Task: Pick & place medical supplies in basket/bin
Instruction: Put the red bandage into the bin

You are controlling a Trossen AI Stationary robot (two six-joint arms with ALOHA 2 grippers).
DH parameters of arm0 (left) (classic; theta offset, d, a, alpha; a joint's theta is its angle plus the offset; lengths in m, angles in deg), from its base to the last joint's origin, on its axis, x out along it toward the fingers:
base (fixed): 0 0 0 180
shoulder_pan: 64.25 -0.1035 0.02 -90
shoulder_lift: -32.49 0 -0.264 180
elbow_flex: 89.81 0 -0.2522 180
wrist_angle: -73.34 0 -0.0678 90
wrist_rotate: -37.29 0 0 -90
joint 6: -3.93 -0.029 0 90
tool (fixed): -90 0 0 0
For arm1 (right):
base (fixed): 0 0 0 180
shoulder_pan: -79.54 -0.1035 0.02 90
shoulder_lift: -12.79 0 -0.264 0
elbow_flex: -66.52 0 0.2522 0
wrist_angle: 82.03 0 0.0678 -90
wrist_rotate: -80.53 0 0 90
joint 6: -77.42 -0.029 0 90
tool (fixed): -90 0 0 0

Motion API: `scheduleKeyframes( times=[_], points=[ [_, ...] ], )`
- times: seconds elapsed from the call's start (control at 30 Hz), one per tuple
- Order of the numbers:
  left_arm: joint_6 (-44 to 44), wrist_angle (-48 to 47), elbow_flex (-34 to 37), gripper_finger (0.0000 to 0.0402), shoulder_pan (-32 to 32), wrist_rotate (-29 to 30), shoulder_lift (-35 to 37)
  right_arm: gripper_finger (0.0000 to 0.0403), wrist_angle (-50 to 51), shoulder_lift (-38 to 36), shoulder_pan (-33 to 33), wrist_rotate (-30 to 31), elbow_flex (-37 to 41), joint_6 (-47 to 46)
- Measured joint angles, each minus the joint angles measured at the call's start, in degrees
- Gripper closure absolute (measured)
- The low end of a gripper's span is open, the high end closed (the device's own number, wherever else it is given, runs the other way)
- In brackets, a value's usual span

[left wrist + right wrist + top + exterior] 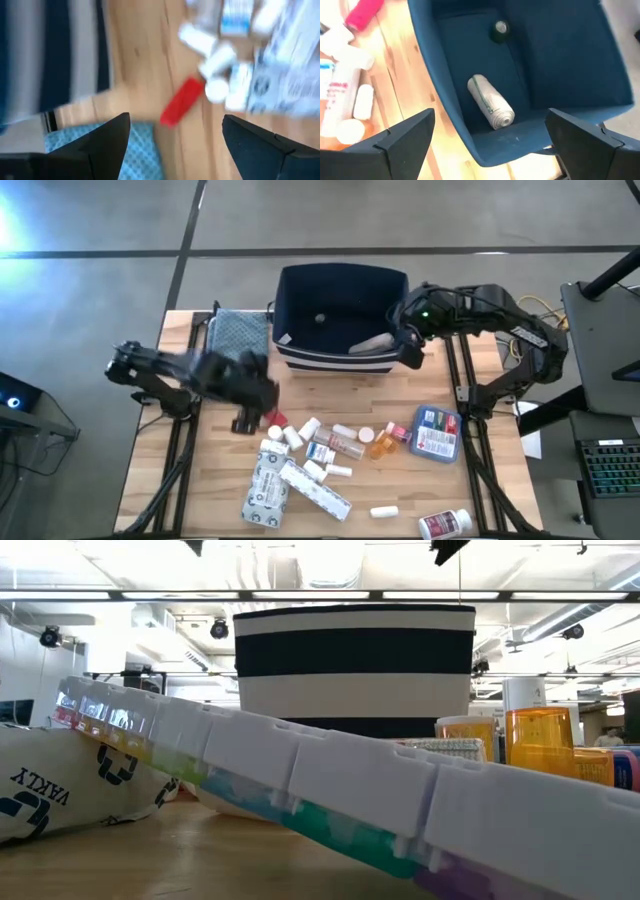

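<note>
The navy-blue bin [340,290] stands at the table's far middle; in the low view the bin [355,665] shows its white stripes. Inside lie a white wrapped roll [491,102] and a small round item [500,27]. My right gripper [410,350] hovers open over the bin's right rim, empty [489,116]. My left gripper [247,420] is open high above the red tube [182,101], which lies flat on the table at the left end of the supplies. White bottles [300,435], an orange vial [383,443] and the blue-and-red packet [436,432] lie on the wood.
A folded teal cloth [238,330] lies left of the bin. White cartons [265,480] and a long pill organizer [300,770] lie toward the near edge, with a white bottle [445,523] near the right corner. Bare wood shows between the bin and the supplies.
</note>
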Motion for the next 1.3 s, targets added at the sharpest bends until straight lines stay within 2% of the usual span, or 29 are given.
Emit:
scheduleKeyframes(
  times=[0.13, 0.27, 0.5, 0.6, 0.73, 0.8, 1.0, 1.1, 1.3],
  points=[
    [-2.5, 2.7, 14.9, 0.0114, 1.1, 1.6, -0.1, 0.0037, -1.6, 0.0, 0.0, 0.0, 3.4, 0.7],
    [-7.6, 15.1, 27.9, 0.0114, 1.2, 2.9, 1.9, 0.0037, -1.5, 0.0, 0.0, 0.0, 5.7, 0.8],
    [-12.8, 33.4, 41.9, 0.0114, -1.4, 2.3, 5.5, 0.0037, -1.1, 0.0, 0.0, -0.1, 7.7, 0.3],
    [-16.8, 40.1, 45.8, 0.0114, -3.4, -1.0, 5.7, 0.0037, -1.1, 0.0, 0.0, -0.6, 7.8, 0.1],
    [-19.6, 45.7, 49.2, 0.0114, -6.8, -1.7, 4.6, 0.0037, -1.1, 0.0, 0.0, -0.9, 7.5, -1.3],
    [-19.7, 47.9, 50.6, 0.0114, -8.8, -2.1, 4.2, 0.0037, -1.1, 0.0, 0.0, -0.9, 7.5, -1.8],
    [-21.5, 52.4, 53.3, 0.0120, -13.4, -8.5, 3.9, 0.0037, -1.1, 0.0, 0.0, -1.2, 7.5, -2.9],
    [-21.8, 52.5, 53.8, 0.0144, -14.2, -9.9, 3.9, 0.0037, -1.1, 0.0, 0.0, -1.2, 7.5, -3.3],
    [-21.7, 54.4, 55.5, 0.0216, -14.2, -10.7, 3.9, 0.0037, -1.2, 0.0, 0.0, -1.2, 7.5, -3.5]
  ],
)
